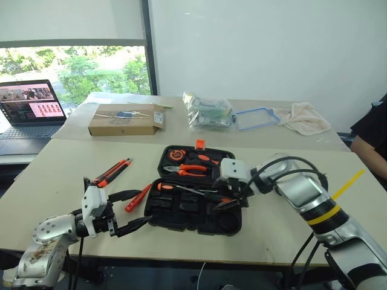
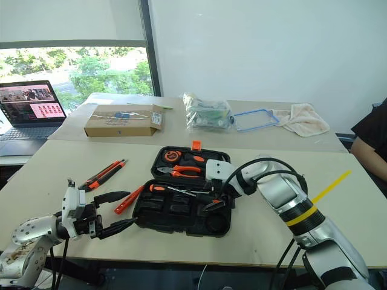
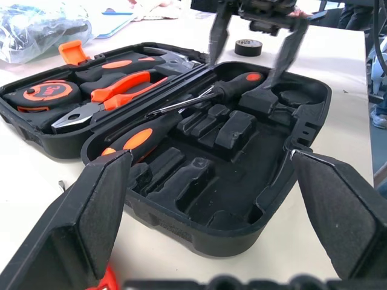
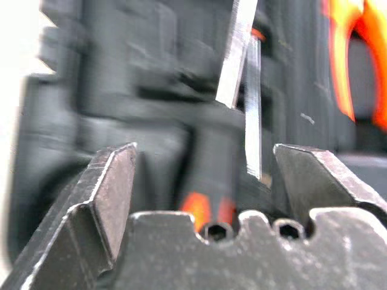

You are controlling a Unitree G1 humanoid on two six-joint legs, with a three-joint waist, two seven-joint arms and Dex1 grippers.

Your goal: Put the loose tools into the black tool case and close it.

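- Head views: the black tool case (image 1: 195,204) lies open on the pale surface (image 1: 60,181), near its front edge. Pliers (image 1: 184,170) sit in the far half. Two screwdrivers (image 1: 187,190) lie in the near half.
- The right tool (image 1: 231,202) hangs over the near half, its fingers spread with nothing between them.
- The left tool (image 1: 132,210) is spread wide and empty just left of the case, beside a short orange screwdriver (image 1: 138,197). The utility knife (image 1: 112,172) lies farther left.
- Left wrist view: the left tool's pads (image 3: 100,205) frame the open case; the right tool's blurred fingers (image 3: 285,48) straddle a screwdriver handle (image 3: 239,83).
- Right wrist view: fingers (image 4: 109,187) apart above a blurred black-and-orange handle (image 4: 208,175) and steel shafts (image 4: 236,54).
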